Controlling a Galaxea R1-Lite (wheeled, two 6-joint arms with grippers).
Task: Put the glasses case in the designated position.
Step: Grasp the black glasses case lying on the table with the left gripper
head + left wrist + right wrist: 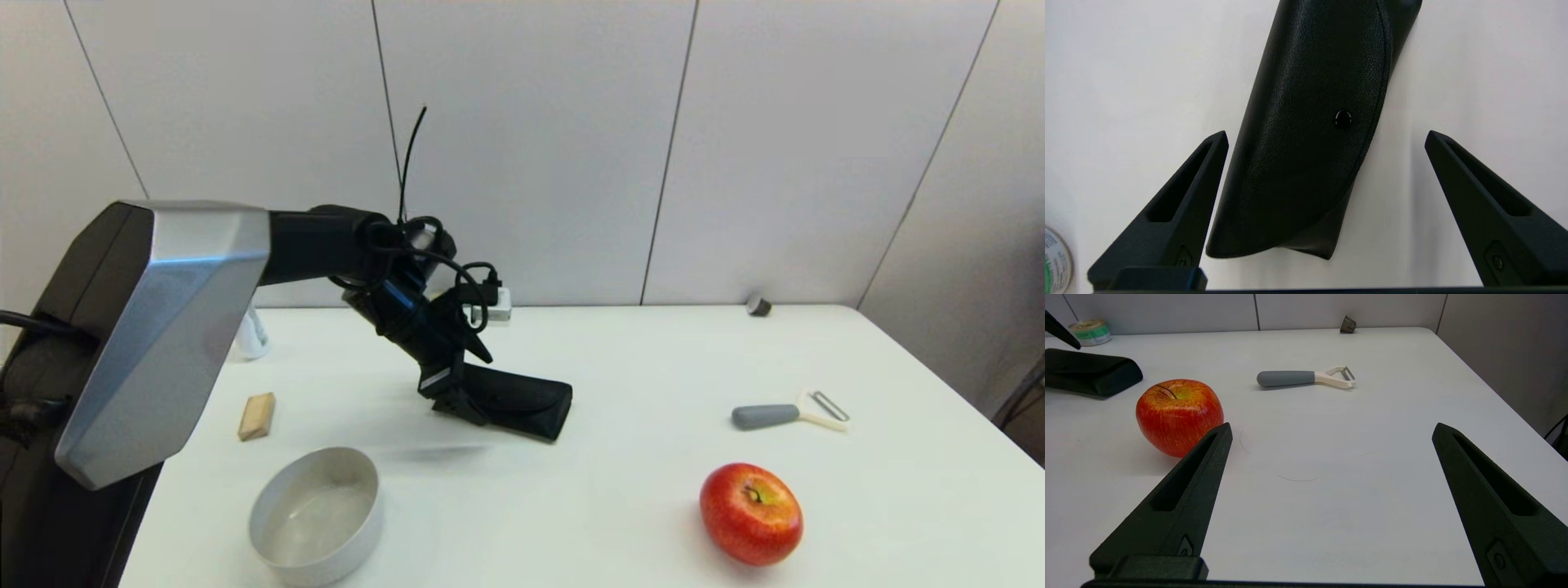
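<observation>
The left hand [1327, 139] was wide open, with one finger on each side of the glasses case [1310, 134], holding nothing. The case lay flat on the white table [620, 359], near the bowl [317, 516]. The right hand [1331, 433] waited open near the apple [1179, 415].
</observation>
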